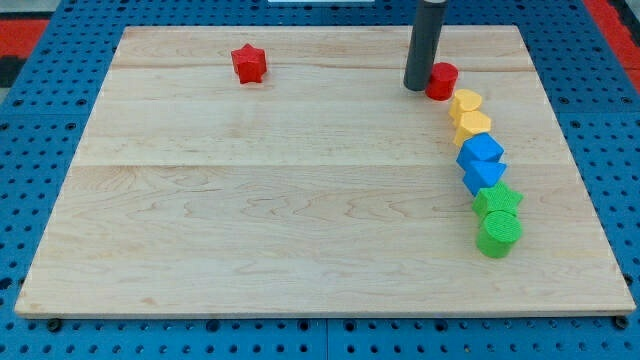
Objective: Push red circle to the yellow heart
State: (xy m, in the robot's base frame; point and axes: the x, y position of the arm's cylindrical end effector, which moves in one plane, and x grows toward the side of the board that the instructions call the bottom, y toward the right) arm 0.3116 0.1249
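The red circle (443, 80) sits near the view's top right, touching or nearly touching the upper yellow block (465, 103). A second yellow block (472, 125) lies just below that one; which of the two is the heart I cannot tell for sure. My tip (417, 87) stands right against the red circle's left side.
Below the yellow blocks runs a column of two blue blocks (481, 151) (484, 175), a green star (497, 201) and a green cylinder (498, 233). A red star (248, 64) lies at the view's top left. The wooden board (280, 200) rests on a blue pegboard.
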